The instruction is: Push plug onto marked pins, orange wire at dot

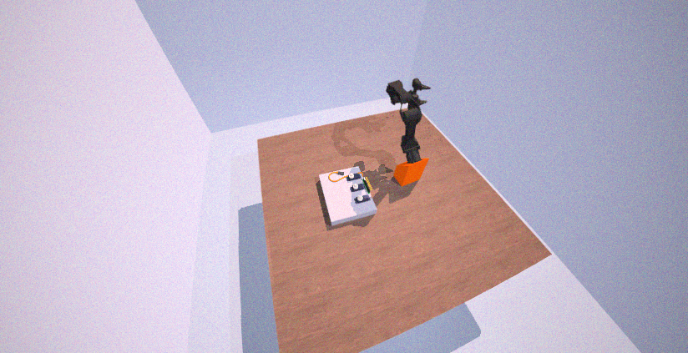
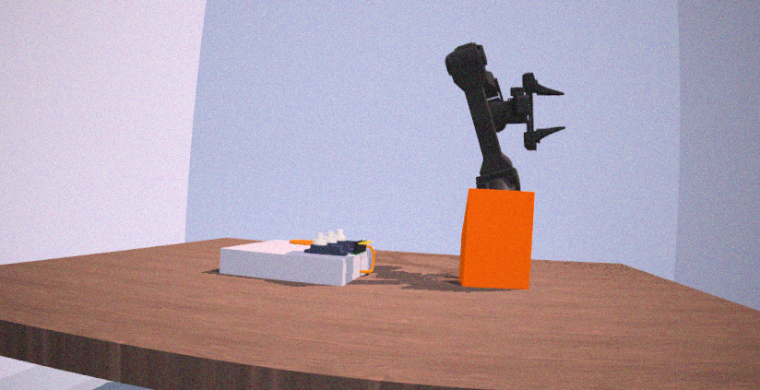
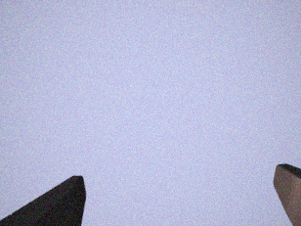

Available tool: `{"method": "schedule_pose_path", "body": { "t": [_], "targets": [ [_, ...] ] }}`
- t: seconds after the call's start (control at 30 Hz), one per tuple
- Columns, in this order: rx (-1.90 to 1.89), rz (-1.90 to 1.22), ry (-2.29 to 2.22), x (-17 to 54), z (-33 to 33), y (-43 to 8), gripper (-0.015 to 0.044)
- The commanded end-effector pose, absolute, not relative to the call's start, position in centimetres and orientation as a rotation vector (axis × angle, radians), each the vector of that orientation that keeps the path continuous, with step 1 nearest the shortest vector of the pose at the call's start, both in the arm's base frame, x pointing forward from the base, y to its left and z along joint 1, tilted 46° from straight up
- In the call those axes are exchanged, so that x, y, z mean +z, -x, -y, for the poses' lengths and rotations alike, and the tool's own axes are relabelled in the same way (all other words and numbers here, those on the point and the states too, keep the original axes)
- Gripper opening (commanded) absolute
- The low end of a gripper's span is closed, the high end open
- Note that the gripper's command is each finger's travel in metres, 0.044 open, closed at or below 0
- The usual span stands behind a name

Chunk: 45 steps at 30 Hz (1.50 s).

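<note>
My gripper is open and empty, high above the table and pointing away from the holder. The white holder carries three dark servos with white hubs. An orange lead loops over the holder's top near one end. A small dark piece at the loop's end looks like the plug; its holes cannot be made out. A green and yellow strip lies along the holder's edge facing the arm base. The single pins, coloured band and dot are too small to tell.
The arm stands on an orange base block on the wooden table, beside the holder's strip side. An orange wire bows out past that side of the holder. The wrist view shows only fingertips against a pale wall.
</note>
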State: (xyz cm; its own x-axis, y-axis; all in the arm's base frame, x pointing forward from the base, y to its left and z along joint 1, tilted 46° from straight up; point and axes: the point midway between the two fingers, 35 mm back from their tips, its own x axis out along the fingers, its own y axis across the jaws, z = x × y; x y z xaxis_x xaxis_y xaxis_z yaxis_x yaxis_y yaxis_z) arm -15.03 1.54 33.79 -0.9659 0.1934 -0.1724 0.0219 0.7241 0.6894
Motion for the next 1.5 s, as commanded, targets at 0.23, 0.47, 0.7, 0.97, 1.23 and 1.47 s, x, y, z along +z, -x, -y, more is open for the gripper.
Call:
{"method": "schedule_pose_path", "body": {
  "t": [0.23, 0.47, 0.7, 0.97, 1.23, 1.47],
  "targets": [
    [1.017, -2.727, -0.129, 33.6, -0.8, 15.1, 0.019],
    [0.887, -2.783, -0.034, 33.3, 0.8, 15.3, 0.0115],
    [0.748, -2.822, 0.07, 32.9, 2.5, 15.3, 0.0115],
    [0.588, -2.849, 0.19, 32.6, 4.5, 15.1, 0.0115],
    [0.43, -2.851, 0.308, 32.2, 6.5, 14.8, 0.0115],
    [0.284, -2.835, 0.412, 31.9, 8.3, 14.3, 0.0115]
  ]
}}
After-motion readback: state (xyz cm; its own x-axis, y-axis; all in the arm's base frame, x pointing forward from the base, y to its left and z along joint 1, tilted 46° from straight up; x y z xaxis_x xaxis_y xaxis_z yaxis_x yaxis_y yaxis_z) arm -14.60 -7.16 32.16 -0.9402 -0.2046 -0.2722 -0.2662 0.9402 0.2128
